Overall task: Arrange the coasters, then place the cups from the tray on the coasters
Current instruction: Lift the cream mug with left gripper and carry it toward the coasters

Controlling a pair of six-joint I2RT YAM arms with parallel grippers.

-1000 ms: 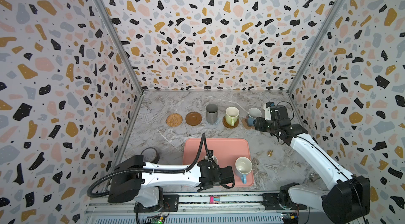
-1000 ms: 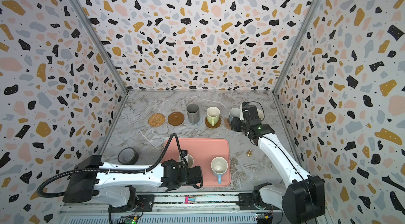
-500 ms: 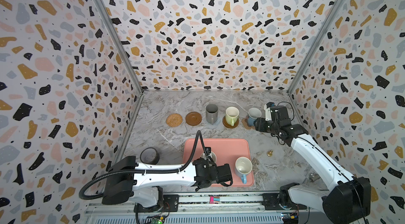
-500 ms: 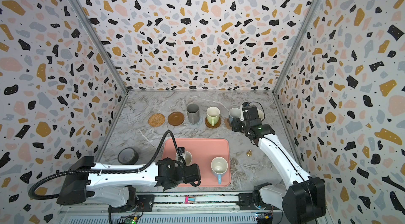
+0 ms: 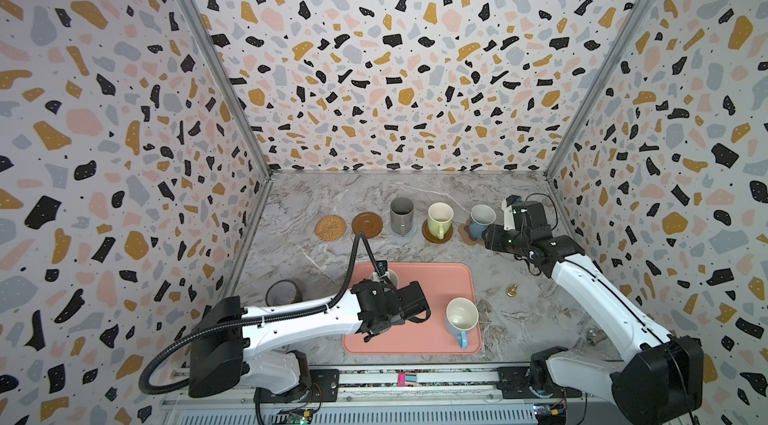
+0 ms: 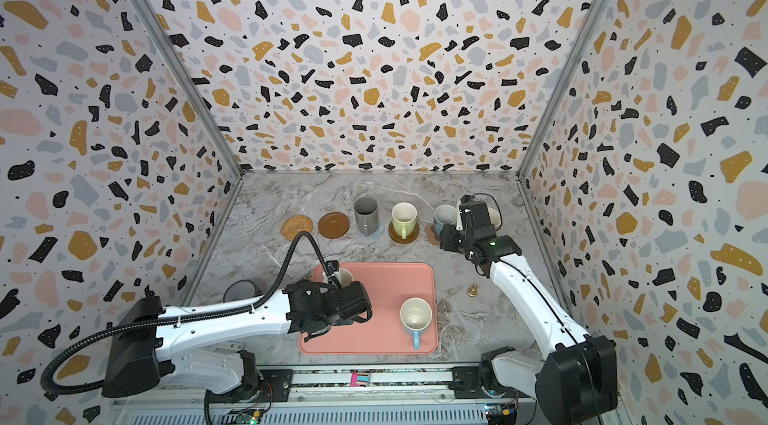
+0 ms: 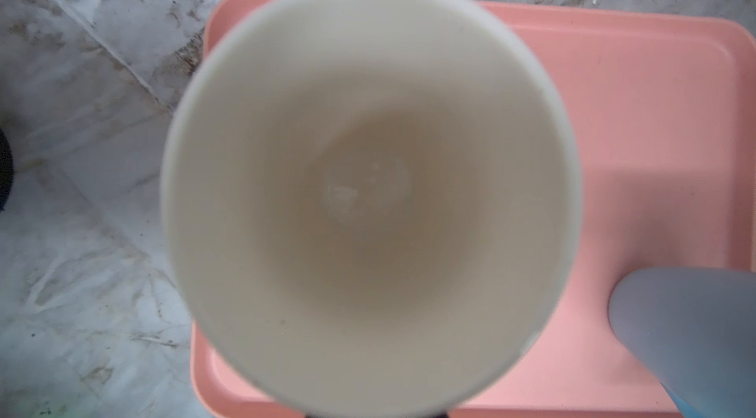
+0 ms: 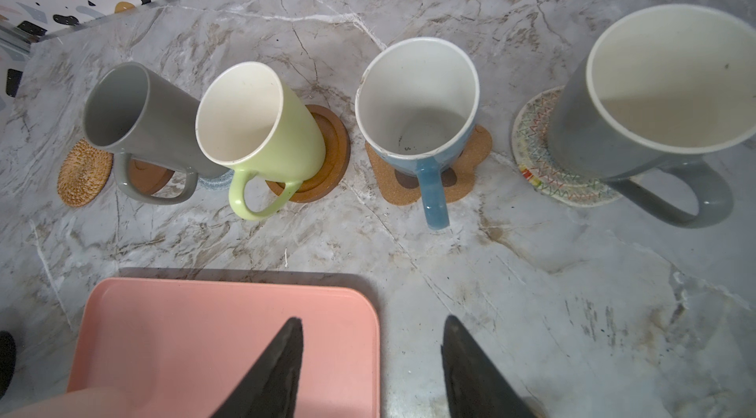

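The pink cup [image 5: 384,277] is seen upright at the far left corner of the tray [image 5: 440,281]. Its cream inside fills the left wrist view, and its rim is seen overlapping the tray's corner and the table [image 5: 316,252] beside it. Whether its base touches the tray cannot be told. The left gripper [image 5: 383,293] is set right over the cup's near edge. The fingers are hidden under the wrist, so the exact hold cannot be made out.

A blue cup [image 5: 460,316] is stood near the tray's near right corner, apart from the pink cup, its handle turned toward the robot's base.

Beyond the tray a row is laid across the table. From the left come a woven coaster [image 5: 330,227] and a wooden disc [image 5: 367,223], both bare. Next are a grey cup [image 5: 401,215] on a blue-grey mat [image 8: 214,183] that barely shows, and a green cup [image 5: 439,219] on a second disc [image 8: 333,150]. Last are a far blue cup [image 5: 482,217] on the paw coaster [image 8: 392,191], and a dark cup [image 8: 654,109] on a cream coaster [image 8: 536,129].

The right gripper [image 8: 372,320] is held above the table just on the robot's side of the far blue cup, jaws spread, with nothing between them.
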